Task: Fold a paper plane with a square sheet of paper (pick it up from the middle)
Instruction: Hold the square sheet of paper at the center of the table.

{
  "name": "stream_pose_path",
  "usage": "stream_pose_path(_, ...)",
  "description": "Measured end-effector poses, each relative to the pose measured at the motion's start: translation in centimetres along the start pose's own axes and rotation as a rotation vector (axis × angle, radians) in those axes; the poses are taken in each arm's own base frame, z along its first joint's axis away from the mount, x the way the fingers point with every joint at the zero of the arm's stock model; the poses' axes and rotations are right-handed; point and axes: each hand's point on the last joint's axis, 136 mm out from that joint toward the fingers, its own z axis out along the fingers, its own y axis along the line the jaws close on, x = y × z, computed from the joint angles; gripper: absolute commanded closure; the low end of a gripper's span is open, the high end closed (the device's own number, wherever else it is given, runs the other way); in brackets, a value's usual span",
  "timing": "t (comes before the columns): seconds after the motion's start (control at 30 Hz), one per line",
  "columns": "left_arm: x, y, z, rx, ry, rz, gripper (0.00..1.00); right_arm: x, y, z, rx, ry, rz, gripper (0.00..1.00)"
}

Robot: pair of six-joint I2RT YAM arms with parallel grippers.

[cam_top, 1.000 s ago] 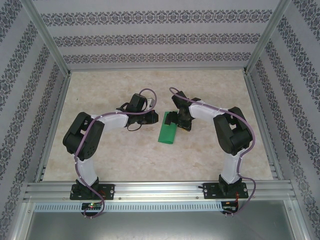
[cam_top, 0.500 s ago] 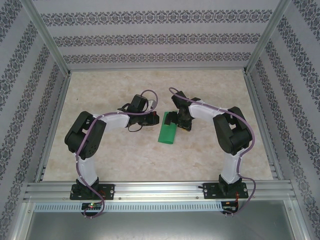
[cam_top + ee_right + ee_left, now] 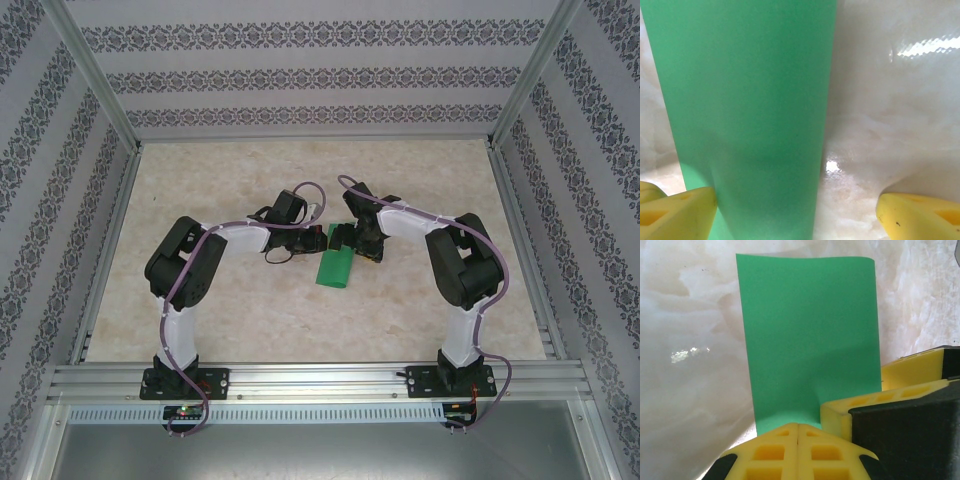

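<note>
Plainly, the table carries one thing: the paper, a bright green oblong at about the middle of the surface, well clear of every edge and corner. It reads as a sheet already doubled over lengthwise, though I cannot see the layers.

It will handle as very light, limp and easily creased. It could slide on the glossy top and buckle if pushed from one end. I would take it at an edge or along the fold, with one gripper steadying it while the other works, and with a light pinch, since a hard drag may tear or wrinkle it.

The left gripper sits at the paper's far-left end, the right gripper just beside it at the far end.

The top view gives the place on the table and how close the two wrists are, but not the jaws. The left wrist view shows its yellow fingers pressed together at the paper's near edge; whether the sheet is caught between them I cannot tell. The far edge there curls up a little. The right wrist view shows jaws spread wide, with the paper running up between them, close to one finger.
</note>
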Motion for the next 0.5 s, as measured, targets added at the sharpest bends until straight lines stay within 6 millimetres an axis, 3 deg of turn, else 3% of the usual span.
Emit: stream_pose_path(0.5,0.20,0.59,0.08,-0.024,-0.005,-0.028,1.00,-0.05,0.35,-0.41,-0.056,-0.038,0.021,0.11)
